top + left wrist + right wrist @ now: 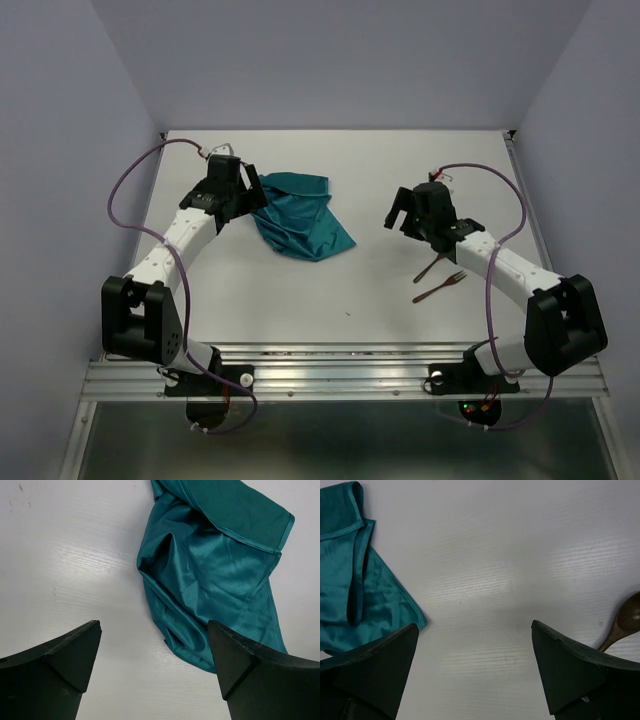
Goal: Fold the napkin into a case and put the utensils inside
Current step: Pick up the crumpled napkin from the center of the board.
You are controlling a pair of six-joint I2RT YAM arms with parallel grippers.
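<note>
From above, the napkin (300, 218) lies crumpled on the worktop (330, 300), left of the centre and towards the far side. The left claw (250, 192) is at its left edge and spread wide, holding nothing. The right claw (398, 212) is also spread and empty, well apart from the cloth. The utensils lie near the right arm, the spoon (432, 266) beside the fork (441, 288).

In the left wrist view, the left claw (154, 627) hangs over the near edge of the napkin (215, 565). The cloth is bunched in deep folds, and a hemmed corner shows at the upper right.

In the right wrist view, the right claw (475, 627) is over bare worktop. A hemmed corner of the napkin (350, 590) is at the left, and the bowl of the spoon (625, 617) is at the right.

I judge that the step in hand is to lay the cloth flat before any folding. It is best if each claw pinches only one layer at a hem corner, not the thick middle. Then both should pull apart slowly and low over the worktop, because this thin shiny cloth probably slips easily. The right arm should keep clear of the utensils.
</note>
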